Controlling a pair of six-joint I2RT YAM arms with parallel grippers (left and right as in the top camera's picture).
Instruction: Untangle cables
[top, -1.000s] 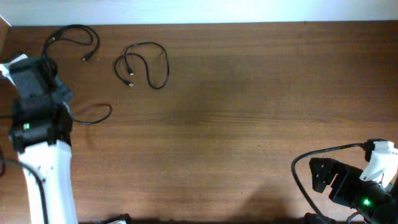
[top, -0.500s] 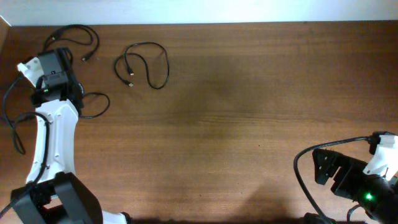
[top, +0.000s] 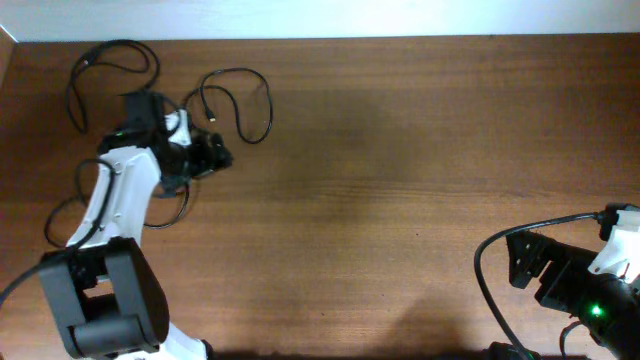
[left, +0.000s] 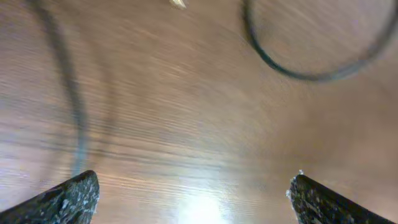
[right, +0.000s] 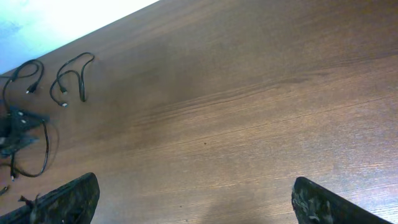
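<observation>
The left gripper (top: 207, 155) is spread wide and holds nothing. In its wrist view the two fingers (left: 69, 198) sit at the lower corners with only bare table (left: 186, 137) between them. Seen from overhead, the middle cable (top: 268, 105) lies near the gripper at about 1 o'clock as a separate loop. The far cable (top: 112, 43) loops at 10 o'clock, close to the table's back edge. The third cable (top: 180, 210) curls at 7 o'clock, just beside the left arm (top: 125, 185); whether it touches the arm I cannot tell. In the left wrist view a dark arc (left: 311, 73) curves at 1 o'clock. A pale plug tip (left: 178, 4) shows at 12, and a blurred streak (left: 71, 99) runs down at 10, probably another of these cords. The right gripper (right: 196, 186) is also spread wide and empty at the table's near right corner. It is well apart from all three cables, which lie far off at its 10 o'clock.
</observation>
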